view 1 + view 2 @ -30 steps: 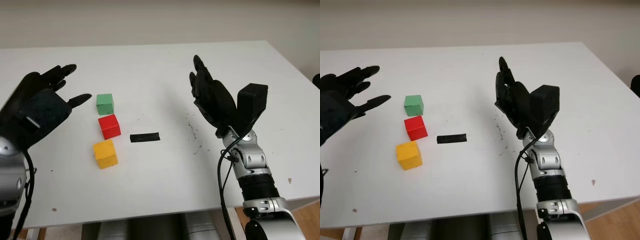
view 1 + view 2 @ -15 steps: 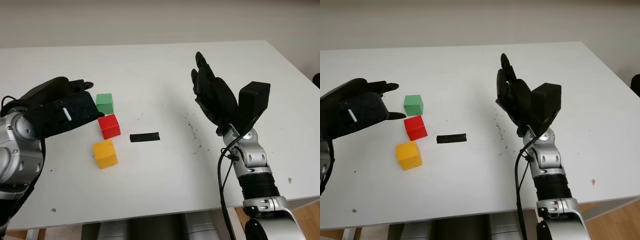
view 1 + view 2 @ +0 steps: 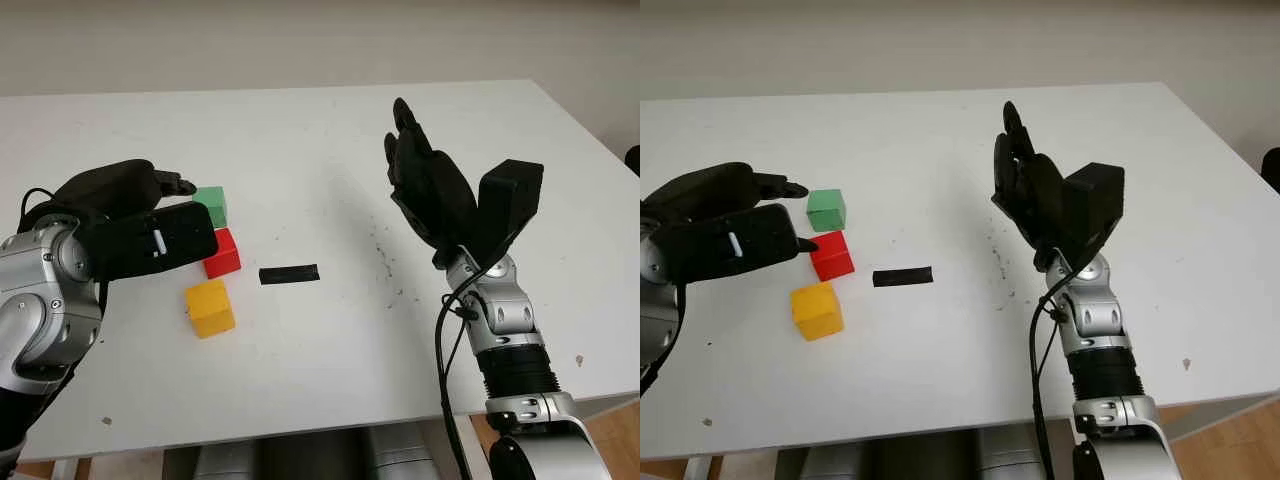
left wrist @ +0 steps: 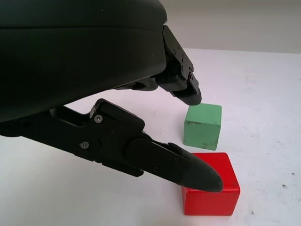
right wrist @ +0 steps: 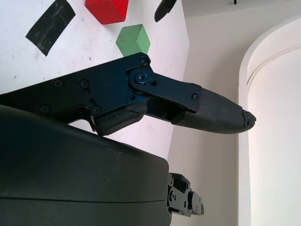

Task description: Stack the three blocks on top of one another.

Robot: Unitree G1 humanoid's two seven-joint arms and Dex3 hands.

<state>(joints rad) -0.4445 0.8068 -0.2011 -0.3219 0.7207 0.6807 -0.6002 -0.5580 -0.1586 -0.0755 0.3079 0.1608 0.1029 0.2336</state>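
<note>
Green (image 3: pixel 211 204), red (image 3: pixel 222 252) and yellow (image 3: pixel 210 308) blocks sit unstacked in a line on your counter (image 3: pixel 300 130), left hand (image 3: pixel 140 225) open just left of them, right hand (image 3: pixel 430 190) open, raised well right.

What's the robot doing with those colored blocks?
It's meant to stack them, but none is stacked yet. The green wooden block, red wooden block and yellow wooden block sit apart in a row on the white table, beside a strip of black tape. The robot's left hand is open, reaching at the red and green blocks. Its right hand is open, raised over the table.
</note>
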